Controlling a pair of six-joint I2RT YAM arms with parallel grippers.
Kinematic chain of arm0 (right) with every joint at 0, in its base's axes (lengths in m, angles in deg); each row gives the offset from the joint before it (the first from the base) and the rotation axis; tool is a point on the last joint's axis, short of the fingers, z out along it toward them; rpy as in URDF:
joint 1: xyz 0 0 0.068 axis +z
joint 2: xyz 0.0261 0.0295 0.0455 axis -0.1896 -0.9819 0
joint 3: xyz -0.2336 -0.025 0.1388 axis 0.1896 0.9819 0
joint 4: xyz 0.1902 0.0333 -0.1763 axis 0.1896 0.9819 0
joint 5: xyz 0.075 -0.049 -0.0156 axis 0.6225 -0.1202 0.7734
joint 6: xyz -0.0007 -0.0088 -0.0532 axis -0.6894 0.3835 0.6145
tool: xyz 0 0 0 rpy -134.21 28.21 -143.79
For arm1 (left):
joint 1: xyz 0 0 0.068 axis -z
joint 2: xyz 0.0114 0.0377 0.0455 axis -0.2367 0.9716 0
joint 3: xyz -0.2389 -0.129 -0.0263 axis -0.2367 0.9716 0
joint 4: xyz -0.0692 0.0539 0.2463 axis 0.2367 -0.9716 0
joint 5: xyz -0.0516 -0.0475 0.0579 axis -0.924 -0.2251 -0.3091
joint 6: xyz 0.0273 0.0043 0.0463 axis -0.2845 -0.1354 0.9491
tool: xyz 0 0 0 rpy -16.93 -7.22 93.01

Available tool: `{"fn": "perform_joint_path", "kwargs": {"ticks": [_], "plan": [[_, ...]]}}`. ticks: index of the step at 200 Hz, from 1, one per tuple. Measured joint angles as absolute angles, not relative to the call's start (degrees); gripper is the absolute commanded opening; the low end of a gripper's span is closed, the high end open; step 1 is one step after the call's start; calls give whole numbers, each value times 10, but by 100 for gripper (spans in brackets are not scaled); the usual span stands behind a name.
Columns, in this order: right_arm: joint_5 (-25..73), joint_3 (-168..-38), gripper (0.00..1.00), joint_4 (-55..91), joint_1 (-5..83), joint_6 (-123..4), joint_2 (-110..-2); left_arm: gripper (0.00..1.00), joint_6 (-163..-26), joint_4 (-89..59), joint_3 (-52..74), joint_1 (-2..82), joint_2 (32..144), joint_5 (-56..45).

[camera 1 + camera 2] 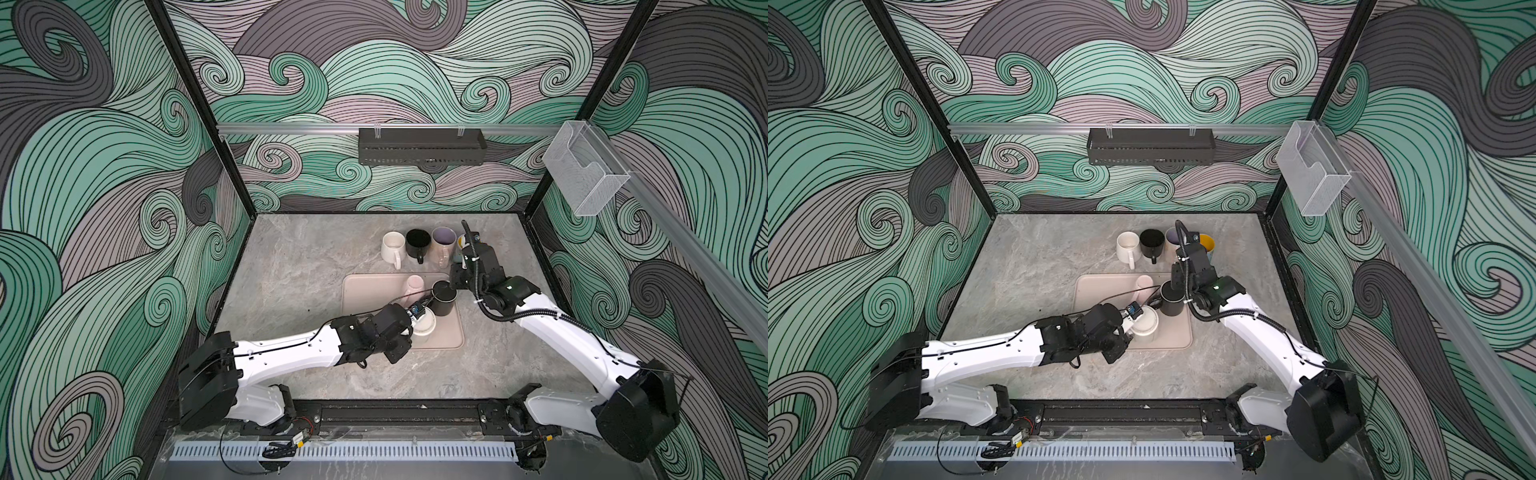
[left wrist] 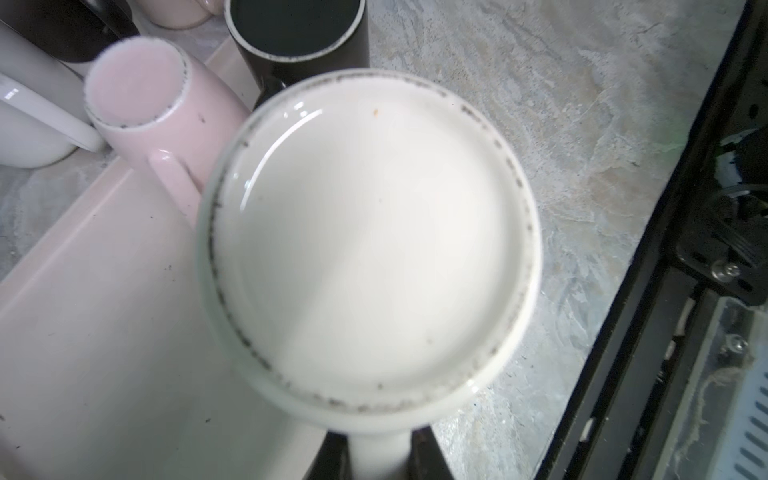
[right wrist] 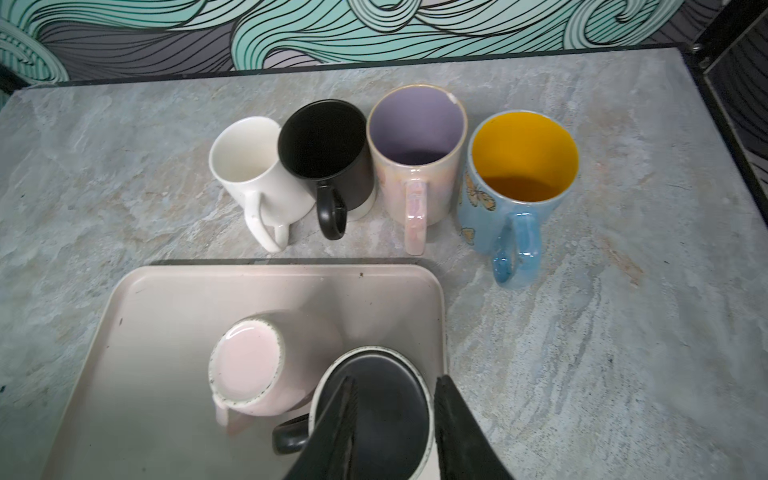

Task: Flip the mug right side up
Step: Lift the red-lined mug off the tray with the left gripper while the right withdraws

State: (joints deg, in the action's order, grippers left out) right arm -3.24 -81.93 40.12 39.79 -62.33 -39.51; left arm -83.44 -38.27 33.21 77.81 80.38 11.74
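The white mug (image 2: 365, 249) was seen base up at the near end of the tray (image 3: 174, 299). Its handle was clamped between the fingers of the left pincer (image 2: 376, 461), which was closed on it. Whether the mug rested on the tray or was raised off it could not be told.

The black mug (image 3: 374, 363) was also set base up on the tray, by the right edge and just beyond the white mug. Its handle was turned toward the pink mug (image 3: 249, 365). The right pincer (image 3: 395, 379) was held at this upturned base with its jaws partly apart. One finger was shown across the base and the other outside its edge. Contact with the mug could not be judged, and nothing was seen to be gripped.

The pink mug was likewise placed base up on the tray, just beside the black mug.

Beyond the tray, four upright mugs (image 3: 415, 166) were lined up on the bench (image 1: 299, 266) with their handles turned toward the tray. They were white, black, pearly and blue with a yellow inside.
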Motion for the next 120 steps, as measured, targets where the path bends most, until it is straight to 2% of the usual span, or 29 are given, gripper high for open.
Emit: {"fn": "perform_joint_path", "kwargs": {"ticks": [37,76,101,120], "plan": [[-37,-800,34,396,387,-631,-393,0,-830,-398,332,782,700,148],[17,-776,36,352,386,-644,-382,0,-831,-297,370,775,562,172],[78,-741,38,301,385,-659,-359,0,-844,-250,377,740,519,150],[144,-708,38,244,382,-676,-339,0,-875,-210,394,678,489,100]]}}
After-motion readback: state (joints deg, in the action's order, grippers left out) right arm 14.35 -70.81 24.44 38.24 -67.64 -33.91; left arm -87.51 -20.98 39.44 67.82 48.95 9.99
